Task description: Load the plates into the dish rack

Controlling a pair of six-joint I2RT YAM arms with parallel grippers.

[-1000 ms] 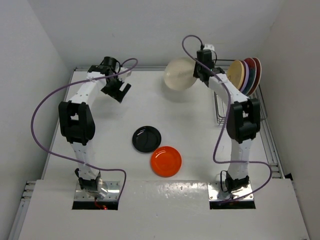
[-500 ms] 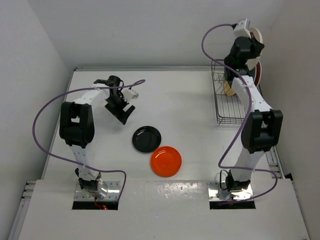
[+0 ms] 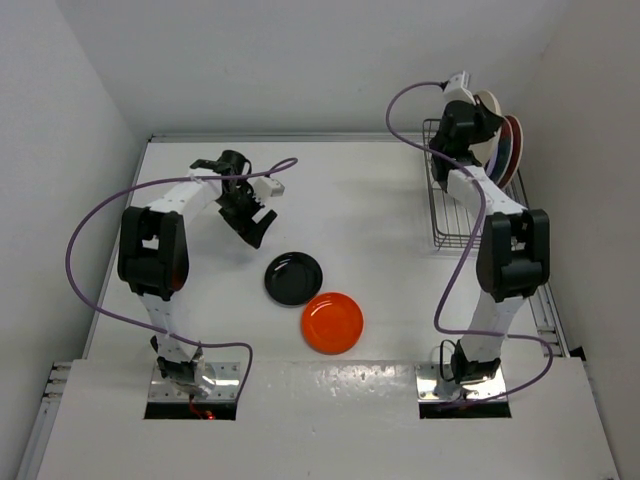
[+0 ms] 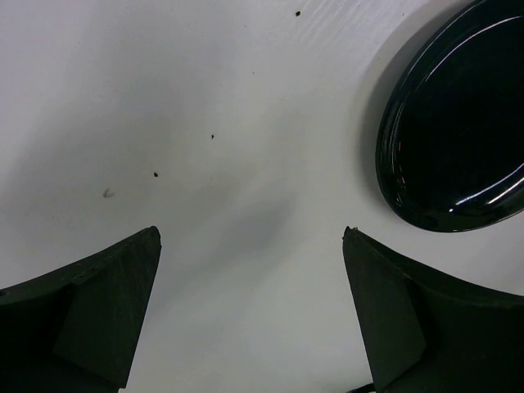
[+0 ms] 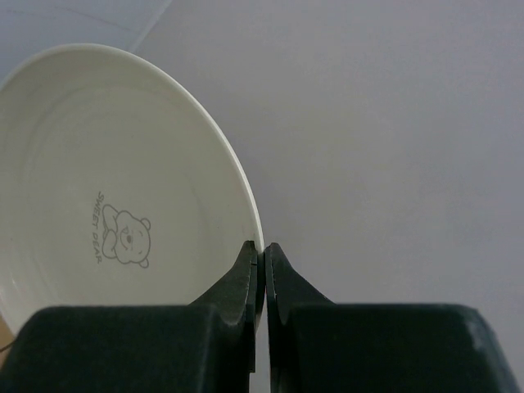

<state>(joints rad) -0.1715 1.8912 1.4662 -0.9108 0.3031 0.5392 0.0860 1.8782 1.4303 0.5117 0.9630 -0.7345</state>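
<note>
black plate (image 4: pixel 454 139) runs off the right edge. cream plate (image 5: pixel 106 205) is cut at left, bottom behind the right gripper (image 5: pixel 263 247). arm (image 3: pixel 470 188) hides part of the rack (image 3: pixel 441 218).

Black plate (image 4: pixel 454 139) glossy; dish rack (image 3: pixel 446 205) thin wire.

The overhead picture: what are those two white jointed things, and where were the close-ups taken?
They are two robot arms bolted to a white table. The wide picture comes from a camera above; each close-up from a camera on one wrist. The left gripper hangs open near a small glossy black plate. The right gripper is shut on a round cream plate, at the dark-grey wire dish rack where coloured plates stand. A round orange-red plate lies on the table.
</note>
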